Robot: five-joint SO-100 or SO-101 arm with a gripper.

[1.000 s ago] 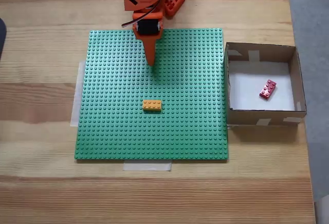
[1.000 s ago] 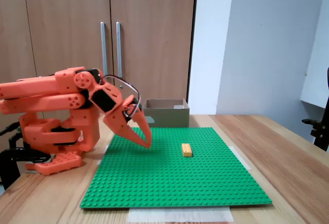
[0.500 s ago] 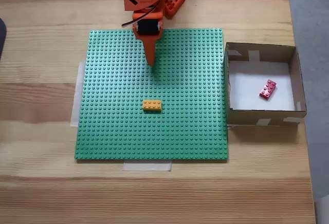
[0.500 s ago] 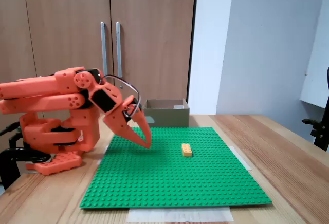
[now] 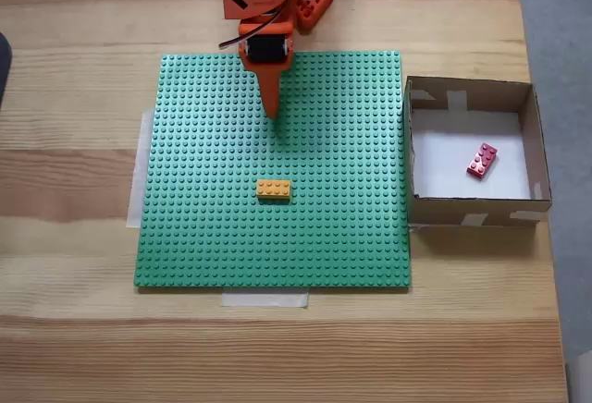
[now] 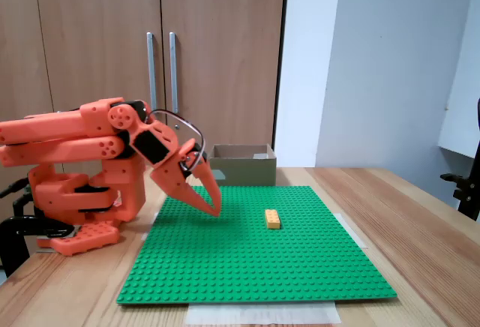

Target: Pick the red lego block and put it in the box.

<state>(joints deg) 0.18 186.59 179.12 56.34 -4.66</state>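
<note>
The red lego block [image 5: 482, 160] lies tilted on the white floor of the cardboard box [image 5: 472, 211], which stands just right of the green baseplate [image 5: 351, 227] in the top-down fixed view. In the side fixed view the box [image 6: 241, 167] stands behind the baseplate [image 6: 255, 267]. My orange gripper [image 5: 273, 112] is shut and holds nothing. It points down at the upper middle of the baseplate, far left of the box. From the side, the gripper [image 6: 214, 209] hovers just above the studs.
An orange-yellow brick [image 5: 273, 189] sits on the middle of the baseplate, below the gripper; from the side the brick [image 6: 271, 219] is right of the fingertips. The arm's base [image 5: 305, 1] stands at the table's top edge. Cabinet doors [image 6: 161, 57] are behind.
</note>
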